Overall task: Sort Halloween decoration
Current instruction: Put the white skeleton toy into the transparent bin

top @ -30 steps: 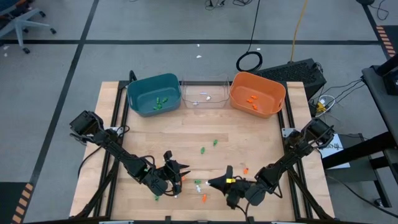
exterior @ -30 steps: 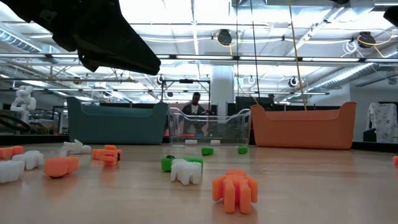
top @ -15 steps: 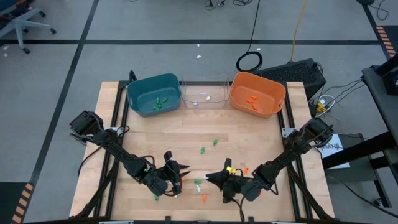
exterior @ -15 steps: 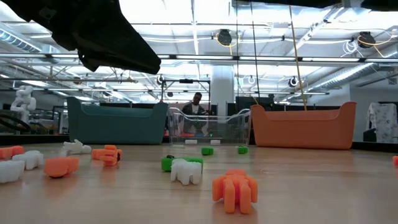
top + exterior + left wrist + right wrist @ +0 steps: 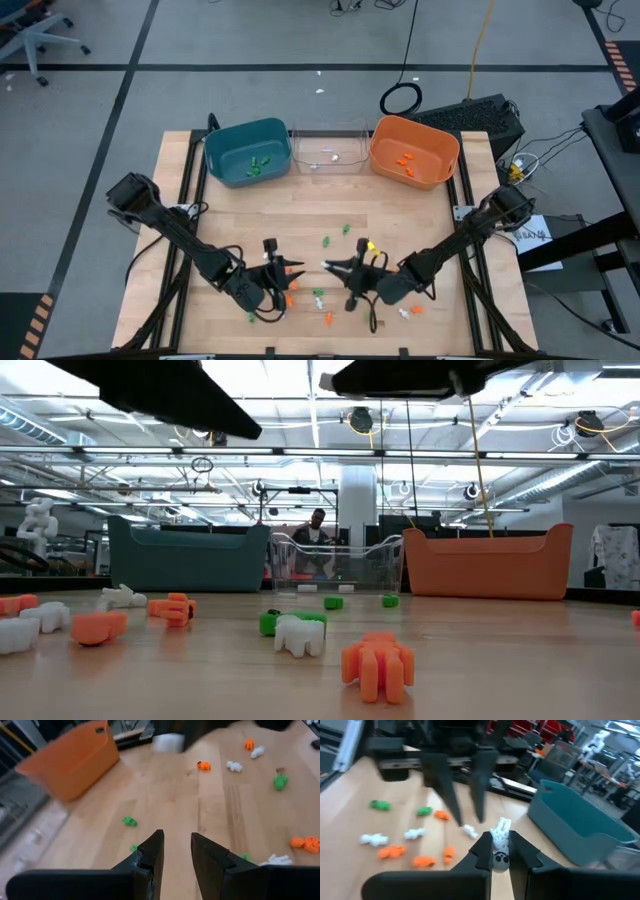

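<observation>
White plastic trinket (image 5: 500, 842) is sitting pinched between my right gripper's (image 5: 496, 851) closed fingers, lifted above the table, and I am judging it needs carrying ahead to the clear bin (image 5: 329, 150).

Two dark jointed arms, each ending in tapered black fingers (image 5: 150, 855).

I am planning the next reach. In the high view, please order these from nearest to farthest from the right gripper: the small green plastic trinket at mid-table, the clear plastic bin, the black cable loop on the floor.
1. Small green plastic trinket: mid-table, beside the right gripper.
2. Clear plastic bin: table's far edge.
3. Black cable loop: floor beyond the table.
</observation>
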{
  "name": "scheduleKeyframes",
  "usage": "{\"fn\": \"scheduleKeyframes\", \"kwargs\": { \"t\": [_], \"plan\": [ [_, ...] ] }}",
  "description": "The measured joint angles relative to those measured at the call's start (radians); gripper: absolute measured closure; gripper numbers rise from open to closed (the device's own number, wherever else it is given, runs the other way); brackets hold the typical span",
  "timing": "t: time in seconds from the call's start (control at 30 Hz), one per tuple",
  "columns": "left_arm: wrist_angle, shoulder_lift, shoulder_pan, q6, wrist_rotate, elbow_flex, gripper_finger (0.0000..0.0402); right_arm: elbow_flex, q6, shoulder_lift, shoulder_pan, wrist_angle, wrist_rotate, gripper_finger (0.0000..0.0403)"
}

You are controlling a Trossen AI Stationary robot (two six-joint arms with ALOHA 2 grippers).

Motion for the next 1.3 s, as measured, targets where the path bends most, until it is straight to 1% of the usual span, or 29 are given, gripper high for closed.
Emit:
{"fn": "scheduleKeyframes", "kwargs": {
  "t": [0.1, 0.27, 0.37, 0.5, 0.6, 0.67, 0.73, 0.8, 0.9, 1.0, 1.13, 1.3],
  "plan": [
    [-0.016, -0.025, 0.000, 0.052, -0.008, 0.000, 0.0304, 0.000, 0.007, -0.055, -0.049, -0.106, 0.007, 0.0389],
    [-0.144, -0.095, 0.000, 0.023, -0.044, 0.000, 0.0304, 0.000, 0.034, -0.187, -0.174, -0.292, -0.011, 0.0389],
    [-0.217, -0.129, 0.001, -0.003, -0.047, 0.000, 0.0304, 0.000, 0.013, -0.254, -0.268, -0.346, -0.083, 0.0389],
    [-0.343, -0.155, 0.005, -0.048, -0.048, 0.000, 0.0304, 0.010, -0.029, -0.338, -0.426, -0.386, -0.189, 0.0389],
    [-0.482, -0.156, 0.007, -0.134, -0.053, 0.000, 0.0304, 0.045, -0.030, -0.366, -0.559, -0.431, -0.286, 0.0389],
    [-0.564, -0.156, 0.007, -0.204, -0.074, -0.001, 0.0304, 0.069, -0.017, -0.367, -0.649, -0.439, -0.371, 0.0389],
    [-0.623, -0.156, 0.008, -0.268, -0.101, -0.001, 0.0304, 0.089, 0.023, -0.363, -0.736, -0.452, -0.454, 0.0389],
    [-0.651, -0.156, 0.008, -0.319, -0.104, -0.001, 0.0304, 0.123, 0.081, -0.339, -0.818, -0.464, -0.495, 0.0389],
    [-0.652, -0.156, 0.005, -0.329, -0.092, -0.001, 0.0304, 0.178, 0.095, -0.286, -0.914, -0.529, -0.522, 0.0389],
    [-0.631, -0.156, 0.005, -0.322, -0.086, -0.001, 0.0304, 0.244, 0.100, -0.216, -0.987, -0.612, -0.552, 0.0389],
    [-0.613, -0.156, 0.005, -0.322, -0.072, -0.001, 0.0304, 0.328, 0.123, -0.107, -1.048, -0.701, -0.611, 0.0389],
    [-0.602, -0.156, 0.003, -0.321, -0.044, -0.001, 0.0304, 0.456, 0.139, 0.030, -1.071, -0.848, -0.650, 0.0389]
  ]
}}
